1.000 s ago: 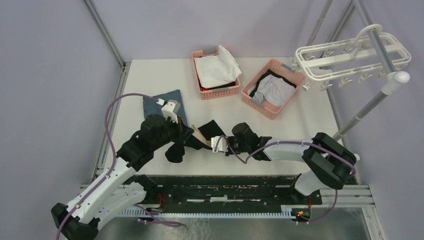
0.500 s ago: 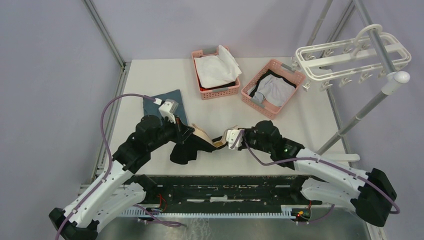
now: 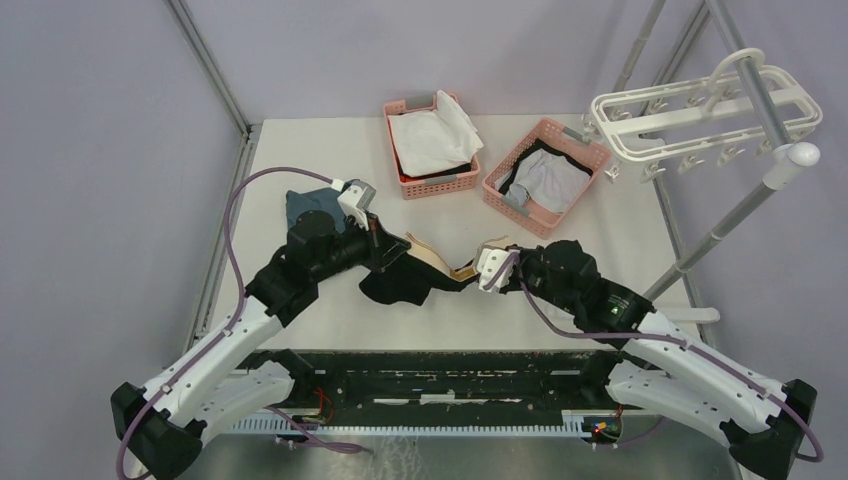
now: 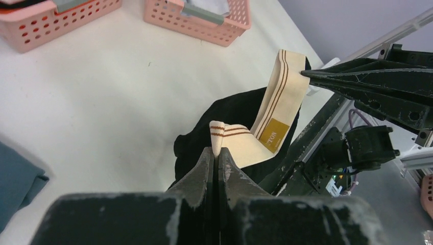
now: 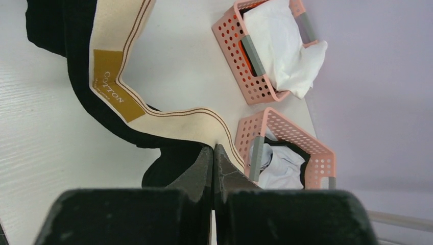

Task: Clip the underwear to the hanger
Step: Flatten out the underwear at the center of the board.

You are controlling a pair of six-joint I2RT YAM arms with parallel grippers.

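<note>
the underwear (image 3: 408, 286) is held up over the near middle of the table (image 3: 620, 245), between the two grippers. its beige waistband (image 5: 168, 115) runs as a loose strip from one gripper to the other, with a gold label (image 5: 113, 84) that reads "cotton". the black fabric sags below the band toward the table.

the left gripper (image 4: 216, 152) is closed tight on a fold of the waistband at the left end. the right gripper (image 5: 213, 149) is also closed, pinching the band at the right end. the two grippers are near each other but apart.

the hanger (image 3: 700, 112) hangs on a metal pole at the far right, well apart from the underwear.

at the far side of the table stand two pink baskets: one (image 3: 440, 183) with white cloth, one (image 3: 528, 213) with a grey and black garment. a blue cloth (image 3: 300, 206) lies at the left, partly hidden by the left arm.
</note>
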